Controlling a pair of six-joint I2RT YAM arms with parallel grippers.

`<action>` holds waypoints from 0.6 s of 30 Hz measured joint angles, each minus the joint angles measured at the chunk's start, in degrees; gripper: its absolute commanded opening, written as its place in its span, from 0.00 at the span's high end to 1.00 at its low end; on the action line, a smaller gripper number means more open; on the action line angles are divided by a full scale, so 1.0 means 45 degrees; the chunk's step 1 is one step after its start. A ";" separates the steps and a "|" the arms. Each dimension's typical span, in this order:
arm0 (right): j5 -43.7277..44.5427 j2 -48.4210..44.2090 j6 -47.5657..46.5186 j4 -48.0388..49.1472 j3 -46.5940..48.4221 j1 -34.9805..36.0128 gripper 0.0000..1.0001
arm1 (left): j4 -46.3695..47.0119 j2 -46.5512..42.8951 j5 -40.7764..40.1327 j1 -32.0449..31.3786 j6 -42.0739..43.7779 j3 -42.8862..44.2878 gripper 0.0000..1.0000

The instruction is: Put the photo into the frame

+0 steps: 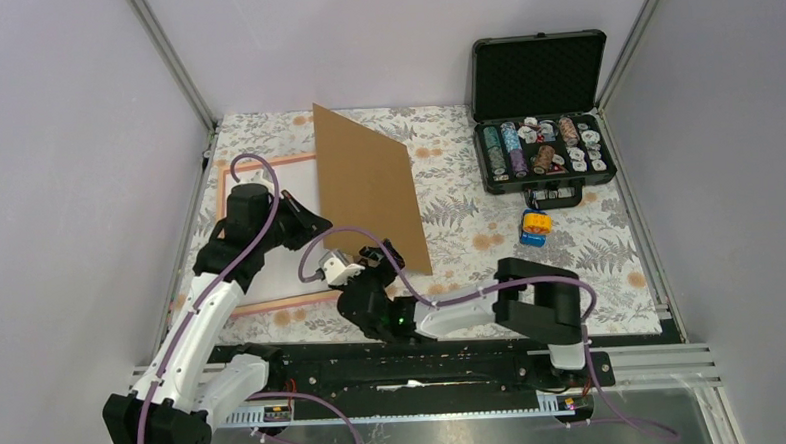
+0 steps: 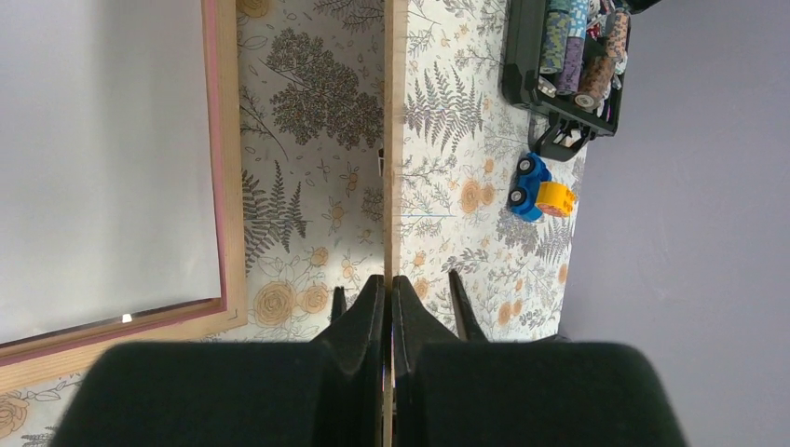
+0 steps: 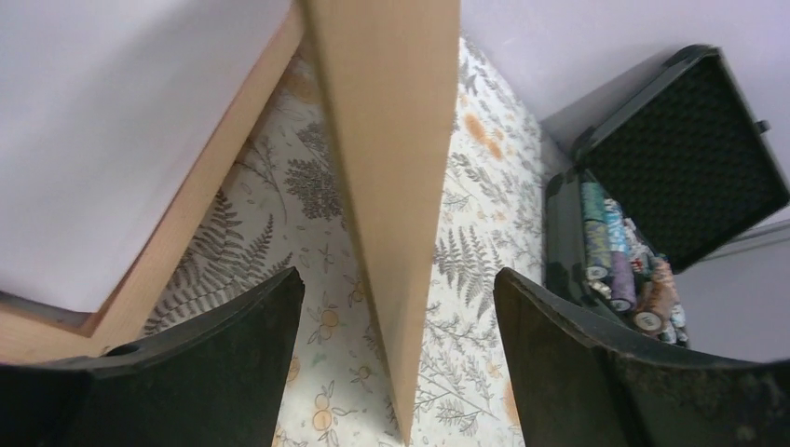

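The frame (image 1: 273,305) lies flat at the table's left, with a pink and wood border (image 2: 228,186). A white sheet (image 1: 274,217) lies inside it; no printed side shows, so I cannot tell whether it is the photo. A brown backing board (image 1: 367,183) stands tilted on edge beside the frame. My left gripper (image 1: 317,225) is shut on the board's edge (image 2: 393,140), with the fingers pressed on both faces (image 2: 388,279). My right gripper (image 1: 378,253) is open, its fingers on either side of the board's lower corner (image 3: 391,186) without touching it (image 3: 396,279).
An open black case (image 1: 544,155) of poker chips stands at the back right. A blue and yellow toy (image 1: 534,226) lies in front of it. A floral cloth covers the table. Grey walls close in the left, back and right sides.
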 measured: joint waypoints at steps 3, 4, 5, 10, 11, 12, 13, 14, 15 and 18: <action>0.0515 0.0840 -0.2069 0.2633 -0.0413 0.0000 0.22 | -0.0151 0.0083 0.0029 0.0000 0.0010 0.0092 1.00; 0.0597 0.1073 -0.2759 0.3517 -0.0554 0.0000 0.22 | -0.0185 0.0151 0.0039 0.0000 0.0019 0.0170 1.00; 0.0753 0.1331 -0.3497 0.4522 -0.0695 0.0000 0.23 | -0.0194 0.0189 0.0044 0.0000 0.0049 0.0233 1.00; 0.0971 0.1948 -0.5032 0.6732 -0.0835 -0.0092 0.36 | -0.0253 0.0253 0.0087 0.0000 0.0146 0.0340 1.00; 0.0933 0.1923 -0.4716 0.6518 -0.0811 -0.0136 0.37 | -0.0257 0.0262 0.0092 0.0000 0.0151 0.0340 1.00; 0.0801 0.1851 -0.4216 0.5945 -0.0777 -0.0204 0.37 | -0.0257 0.0267 0.0097 0.0000 0.0151 0.0340 1.00; 0.0665 0.1763 -0.3701 0.5406 -0.0767 -0.0287 0.39 | -0.0257 0.0291 0.0117 0.0000 0.0151 0.0340 1.00; 0.0534 0.1651 -0.3181 0.4838 -0.0763 -0.0374 0.44 | -0.0257 0.0325 0.0136 0.0000 0.0151 0.0340 1.00; 0.0389 0.1530 -0.2691 0.4318 -0.0763 -0.0481 0.50 | -0.0253 0.0364 0.0160 0.0000 0.0151 0.0340 1.00; 0.0321 0.1321 -0.2040 0.3842 -0.0763 -0.0690 0.64 | -0.0238 0.0486 0.0316 0.0005 0.0141 0.0340 1.00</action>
